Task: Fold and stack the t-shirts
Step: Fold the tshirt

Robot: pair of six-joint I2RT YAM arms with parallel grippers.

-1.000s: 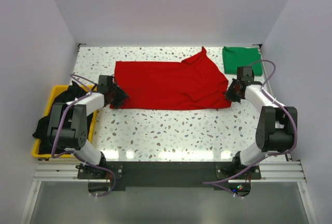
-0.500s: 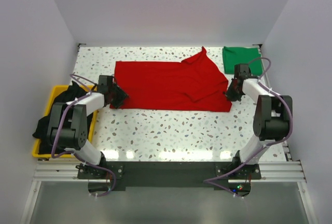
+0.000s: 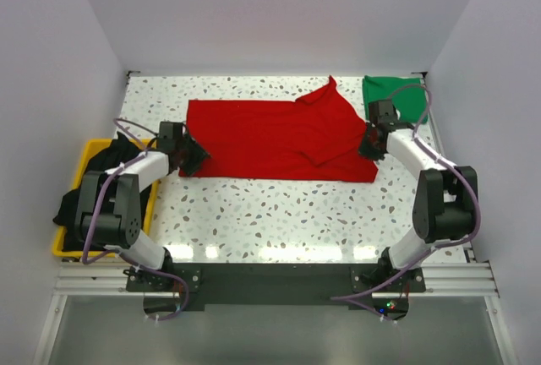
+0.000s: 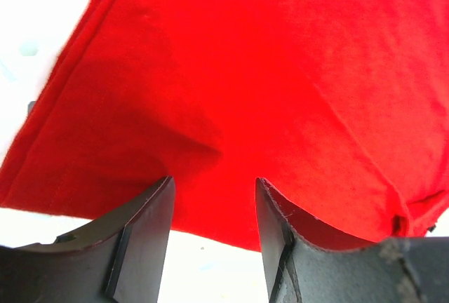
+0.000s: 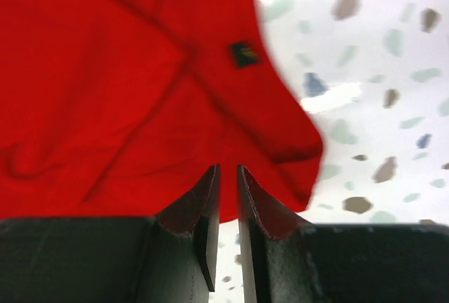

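A bright red t-shirt (image 3: 270, 137) lies spread across the middle of the table, with one sleeve bunched toward the back right. My left gripper (image 3: 193, 160) is at its near left corner. In the left wrist view this gripper (image 4: 214, 180) is open, with the red hem (image 4: 280, 71) lying just past its tips. My right gripper (image 3: 368, 145) is at the shirt's right edge. In the right wrist view it (image 5: 228, 167) is shut to a thin slit, tips over the red cloth (image 5: 105, 71), gripping nothing that I can see. A folded green t-shirt (image 3: 393, 95) lies at the back right.
A yellow bin (image 3: 63, 247) hangs off the table's left side with a black t-shirt (image 3: 72, 200) in it. The speckled white table (image 3: 279, 213) runs to white walls at the back and sides. A small dark label (image 5: 245, 53) sits on the red cloth.
My right gripper has moved back and to the left along the red shirt's right edge. The shirt's near right corner now lies flatter and squarer. The left gripper has hardly moved.
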